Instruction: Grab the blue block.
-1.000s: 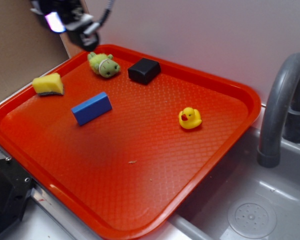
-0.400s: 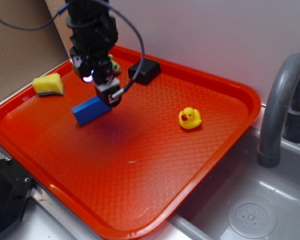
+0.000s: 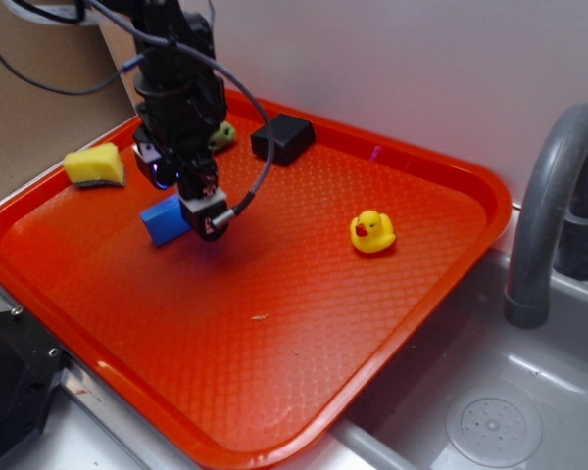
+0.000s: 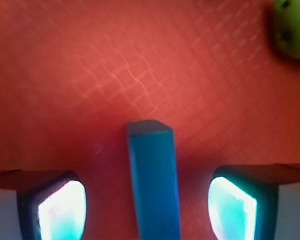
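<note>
The blue block (image 3: pixel 164 221) lies on the red tray (image 3: pixel 304 323) at its left part, half hidden behind my arm. In the wrist view the blue block (image 4: pixel 154 177) runs lengthwise between my two fingers, with a red gap on each side. My gripper (image 3: pixel 202 217) (image 4: pixel 147 207) is open and low over the block, straddling it without touching. Its pads (image 4: pixel 62 210) glow cyan-white.
A yellow sponge (image 3: pixel 94 164) sits at the tray's left edge. A black block (image 3: pixel 282 138) and a green plush toy (image 3: pixel 223 132) (image 4: pixel 292 27) lie at the back. A yellow duck (image 3: pixel 371 232) stands mid-right. A grey faucet (image 3: pixel 549 215) and sink are to the right.
My arm came from the tray's back left corner down to the blue block, and in the last half second it sank lower over it. The block has not moved.
</note>
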Tool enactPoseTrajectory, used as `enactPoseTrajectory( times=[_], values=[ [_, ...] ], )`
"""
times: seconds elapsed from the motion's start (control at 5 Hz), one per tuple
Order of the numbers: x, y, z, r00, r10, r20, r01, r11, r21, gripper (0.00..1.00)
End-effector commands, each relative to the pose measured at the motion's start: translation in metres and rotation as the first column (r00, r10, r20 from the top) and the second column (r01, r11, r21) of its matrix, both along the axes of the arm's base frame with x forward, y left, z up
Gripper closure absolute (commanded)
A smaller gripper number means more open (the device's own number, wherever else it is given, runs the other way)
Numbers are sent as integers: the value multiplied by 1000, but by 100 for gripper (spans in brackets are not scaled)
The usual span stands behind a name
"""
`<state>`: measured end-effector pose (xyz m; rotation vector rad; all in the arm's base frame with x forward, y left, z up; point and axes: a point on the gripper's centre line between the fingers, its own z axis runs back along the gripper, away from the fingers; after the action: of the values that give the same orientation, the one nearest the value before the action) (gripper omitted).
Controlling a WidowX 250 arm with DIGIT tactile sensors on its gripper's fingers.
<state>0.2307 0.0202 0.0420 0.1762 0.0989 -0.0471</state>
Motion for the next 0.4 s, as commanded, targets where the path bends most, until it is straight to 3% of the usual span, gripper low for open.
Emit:
enactPoseTrajectory(
  times=[0.0, 0.2],
  values=[
    [5, 11, -13, 1000, 4, 26, -5, 999, 34, 28],
    [5, 5, -3, 999, -21, 29, 20, 999, 41, 100]
  ],
)
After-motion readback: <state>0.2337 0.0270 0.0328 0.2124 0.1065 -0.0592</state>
